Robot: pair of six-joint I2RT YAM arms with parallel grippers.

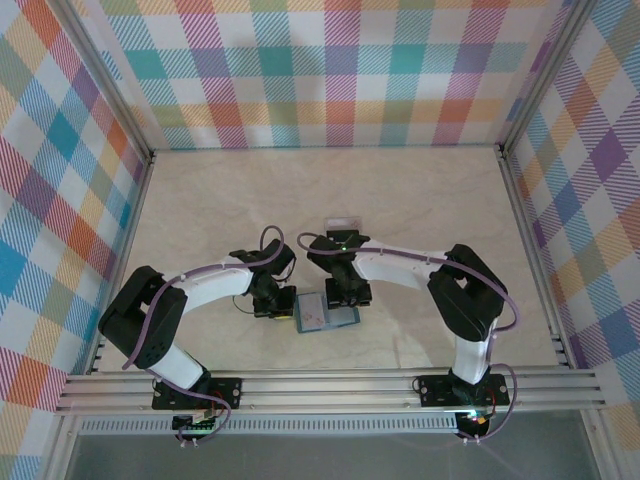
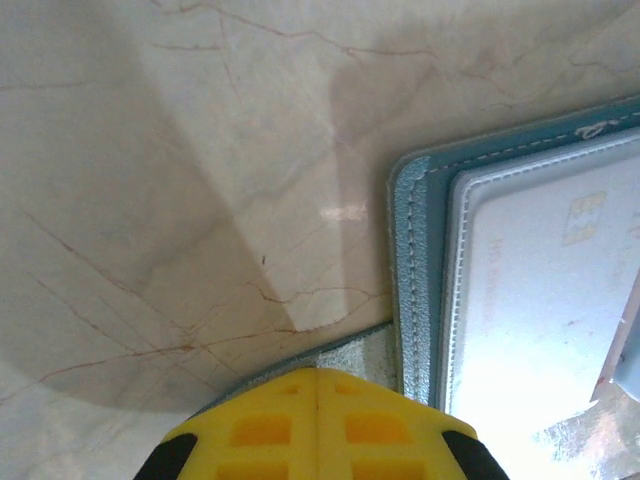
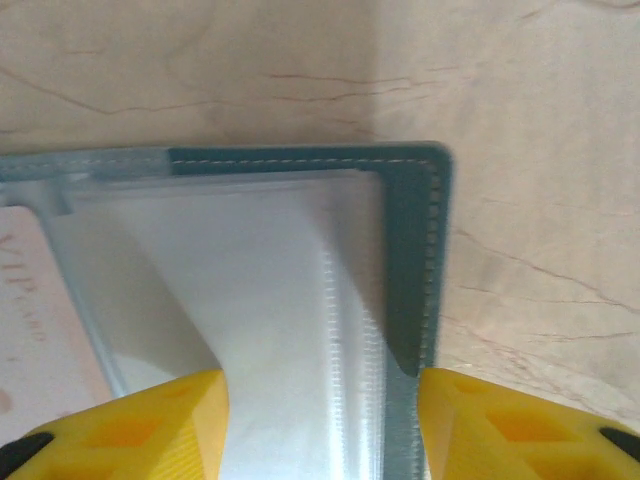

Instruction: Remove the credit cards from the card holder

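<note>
The teal card holder (image 1: 322, 316) lies open and flat near the table's front edge, between the two grippers. My left gripper (image 2: 318, 378) is shut, its yellow tip resting on a grey flap at the holder's corner (image 2: 412, 280). A pale credit card with a chip mark (image 2: 540, 300) sits inside a stitched pocket. My right gripper (image 3: 322, 420) is open above the holder's other half. One finger is over the pale pocket face (image 3: 260, 300) and the other just outside the teal stitched edge (image 3: 415, 250). A pinkish lettered card (image 3: 30, 330) shows at the left.
A small clear plastic tray (image 1: 343, 222) sits on the marble tabletop (image 1: 420, 200) behind the right arm. Plaid walls close the back and both sides. An aluminium rail (image 1: 330, 385) runs along the front edge by the arm bases.
</note>
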